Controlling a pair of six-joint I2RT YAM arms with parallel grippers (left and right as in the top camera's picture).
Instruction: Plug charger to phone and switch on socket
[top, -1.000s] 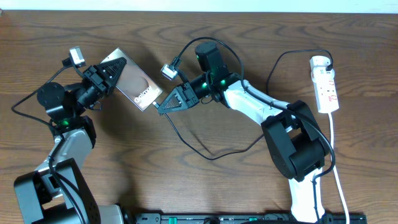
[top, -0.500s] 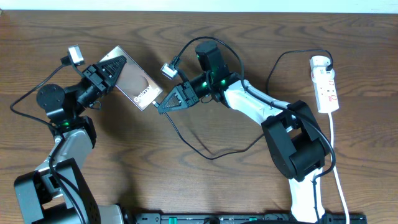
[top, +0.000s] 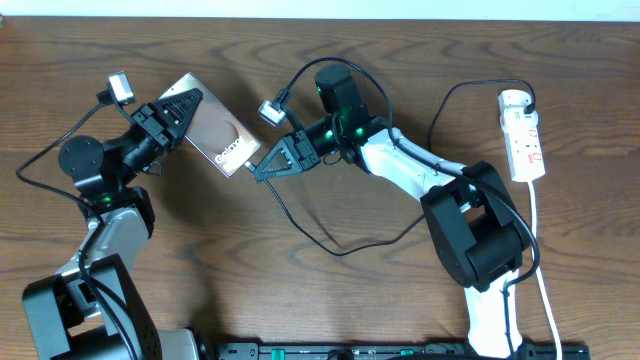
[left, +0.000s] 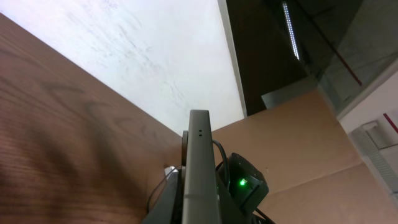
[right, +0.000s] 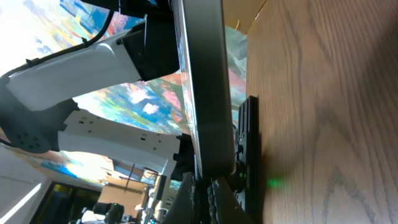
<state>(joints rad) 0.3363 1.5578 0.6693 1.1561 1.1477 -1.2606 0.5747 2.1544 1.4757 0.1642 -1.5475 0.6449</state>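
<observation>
Plugging seems underway — left gripper (top: 185, 106) clamps the phone (top: 215, 130), right gripper (top: 256, 172) pinches the charger (top: 340, 253) at the phone's port end — next, push home, then switch the socket (top: 524, 140).

left tool (top: 188, 101) clamped, angled up-right; right tool (top: 257, 173) clamped, pointing left; both arms extended inward.

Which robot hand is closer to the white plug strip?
Right. The right end effector, holding the charger at the phone, is mid-table, left of the socket. The left end effector grips the phone's other end, farther away.
</observation>
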